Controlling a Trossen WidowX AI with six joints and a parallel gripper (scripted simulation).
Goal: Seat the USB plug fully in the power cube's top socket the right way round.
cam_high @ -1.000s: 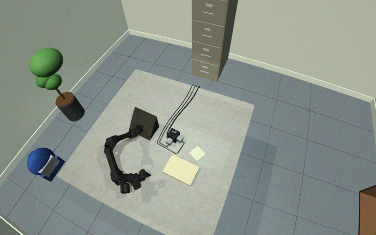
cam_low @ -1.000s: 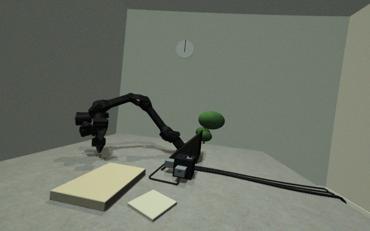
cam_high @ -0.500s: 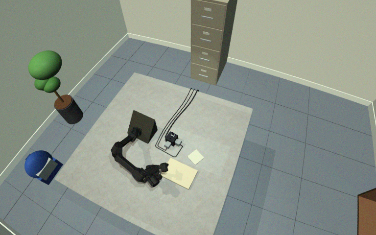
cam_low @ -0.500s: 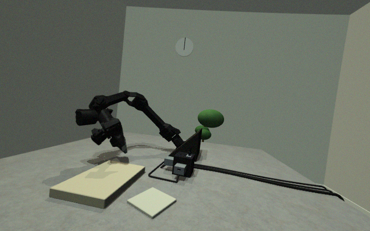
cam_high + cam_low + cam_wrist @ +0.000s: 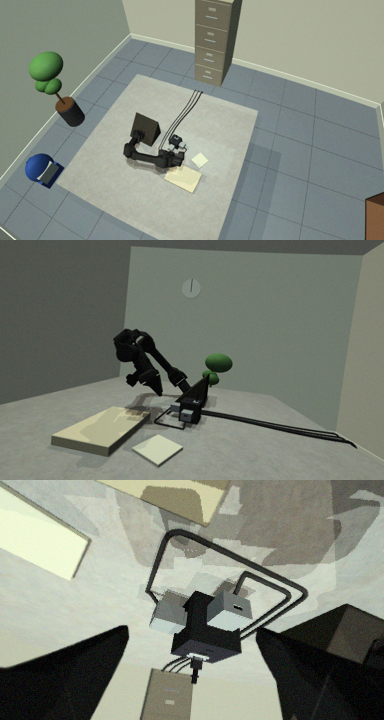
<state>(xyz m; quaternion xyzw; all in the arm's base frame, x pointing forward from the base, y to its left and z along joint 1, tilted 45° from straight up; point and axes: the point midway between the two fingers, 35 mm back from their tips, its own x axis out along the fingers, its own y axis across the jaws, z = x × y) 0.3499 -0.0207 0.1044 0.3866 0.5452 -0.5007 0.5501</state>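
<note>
The black power cube (image 5: 174, 141) (image 5: 196, 413) (image 5: 217, 650) stands on the table. The USB plug (image 5: 176, 137) (image 5: 195, 401) (image 5: 196, 664) stands up from its top socket, with some bright metal showing at its base; how deep it sits and which way round it is cannot be told. Two grey adapters sit on the cube's sides, one adapter (image 5: 175, 406) (image 5: 168, 618) and another adapter (image 5: 186, 415) (image 5: 230, 611). My gripper (image 5: 146, 388) (image 5: 193, 632) is open and empty, above the table and left of the cube in the exterior view. In the wrist view the cube and plug appear between the fingers, beyond them.
Black cables (image 5: 181, 115) (image 5: 240, 418) (image 5: 235, 555) loop beside the cube and run to the table's back edge. A dark wedge (image 5: 145, 127) (image 5: 201, 390) stands by the arm's base. A cream slab (image 5: 184, 178) (image 5: 99, 428) and a pale square pad (image 5: 199, 160) (image 5: 157, 450) lie nearby.
</note>
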